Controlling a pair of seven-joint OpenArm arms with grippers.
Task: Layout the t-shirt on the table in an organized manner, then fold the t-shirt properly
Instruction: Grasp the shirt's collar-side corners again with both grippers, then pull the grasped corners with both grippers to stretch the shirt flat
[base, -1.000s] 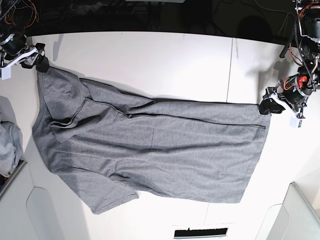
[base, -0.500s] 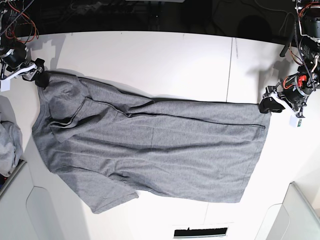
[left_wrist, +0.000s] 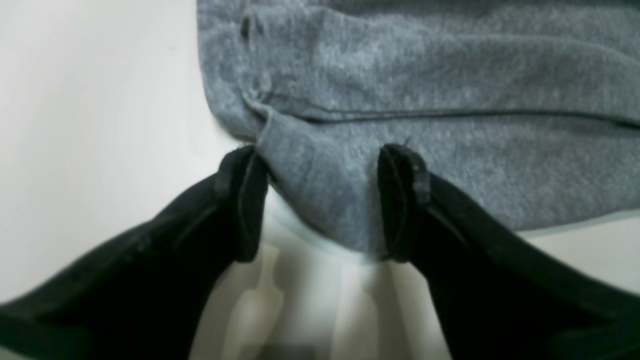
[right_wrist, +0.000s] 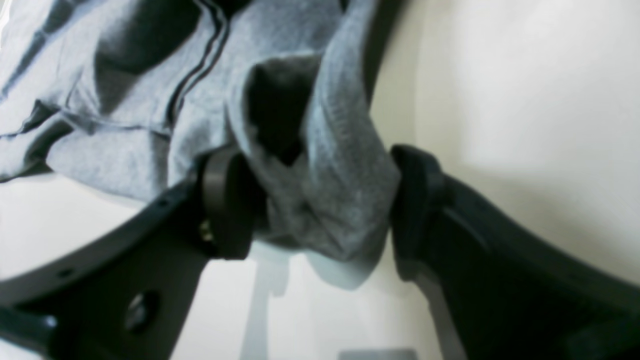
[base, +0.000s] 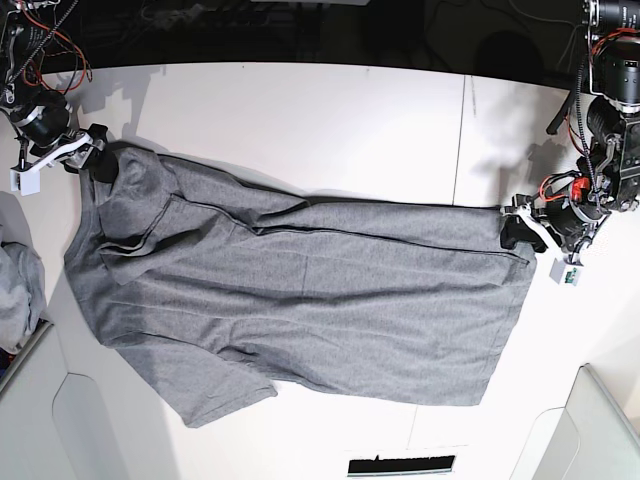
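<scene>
The dark-grey t-shirt (base: 300, 290) lies spread across the white table (base: 330, 120), collar end to the left and hem to the right, with one sleeve folded over near the top left. My left gripper (base: 510, 232) sits at the hem's upper right corner. In the left wrist view its jaws (left_wrist: 320, 200) stand wide apart with that corner of the t-shirt (left_wrist: 425, 100) lying between them. My right gripper (base: 103, 160) is at the top left corner. In the right wrist view its jaws (right_wrist: 320, 200) are wide, and a bunched fold of the t-shirt (right_wrist: 325, 175) fills the gap.
A paler grey cloth bundle (base: 15, 290) lies at the left edge. Light grey bins stand at the front left (base: 60, 420) and front right (base: 600, 430). A thin dark seam (base: 460, 140) crosses the table. A black slot (base: 400, 465) sits at the front edge.
Both grippers have moved inward onto the shirt: the right one rightward and down over the top left corner, the left one leftward and down over the hem corner. Jaws stayed wide.
</scene>
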